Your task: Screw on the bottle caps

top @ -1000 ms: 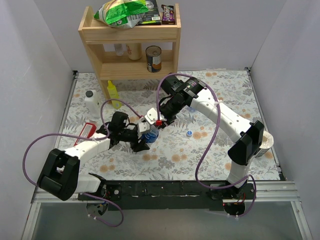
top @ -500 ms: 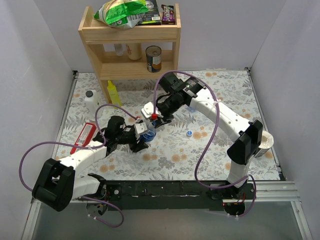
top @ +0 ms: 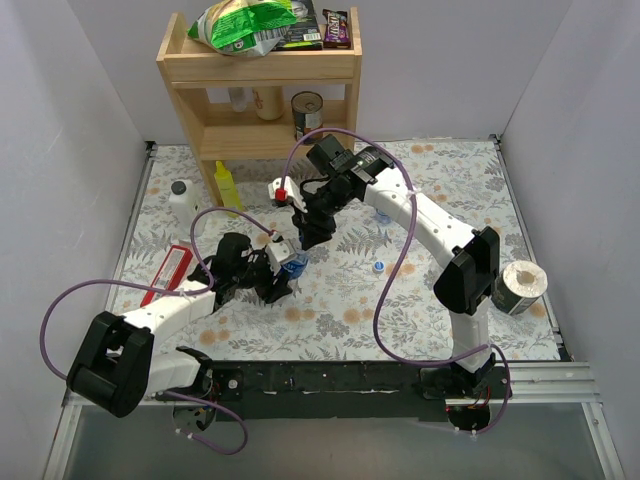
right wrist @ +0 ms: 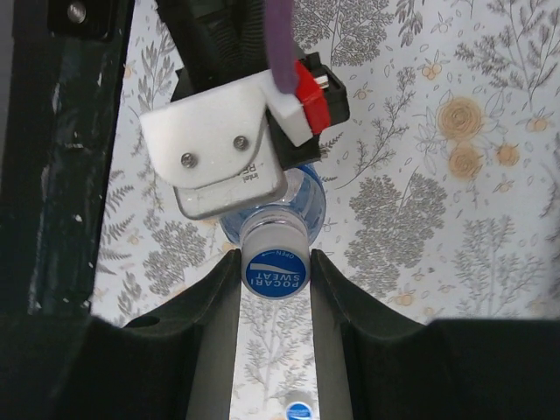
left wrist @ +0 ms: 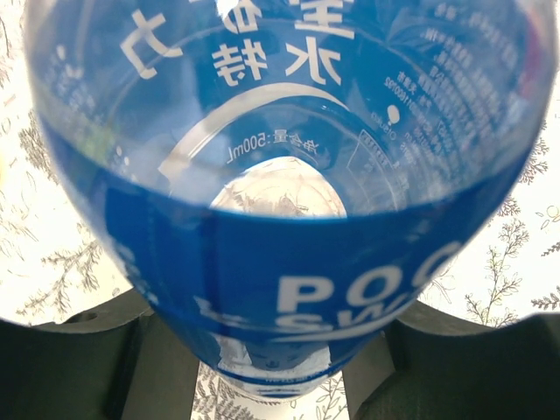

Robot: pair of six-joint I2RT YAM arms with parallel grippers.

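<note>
- Top view: my left gripper (top: 281, 274) is clamped on the Pocari Sweat bottle (top: 294, 265). The bottle sticks out of it toward 1 o'clock, over the floral table (top: 450, 190), a little left of centre.
- Same view: my right gripper (top: 304, 240) meets the bottle's top from 12 o'clock. The top itself is too small here for me to read.
- A loose blue cap (top: 379, 267) lies on the table at 3 o'clock of the bottle, well apart from both grippers.
- Left wrist view: the bottle (left wrist: 280, 219) nearly fills the frame, wedged between my two dark fingers (left wrist: 79, 359) at 7 and 5 o'clock and touching both. It is clear plastic with a deep blue label band and white lettering, and the table's leaf print shows through it.
- Right wrist view: my right gripper (right wrist: 276, 289) is closed on the blue cap (right wrist: 276, 271), one finger pressing at its 9 o'clock and the other at its 3 o'clock.
- The cap sits on the bottle's neck. It is round and blue, with "POCARI SWEAT" in white on top.
- The bottle's clear shoulder (right wrist: 306, 206) shows at 12 o'clock of the cap, running under the white-and-red block (right wrist: 219, 149) of my left wrist. I cannot tell how far the cap is threaded on.
- The loose blue cap (right wrist: 299, 409) peeks in at 6 o'clock, on the bottom edge.
</note>
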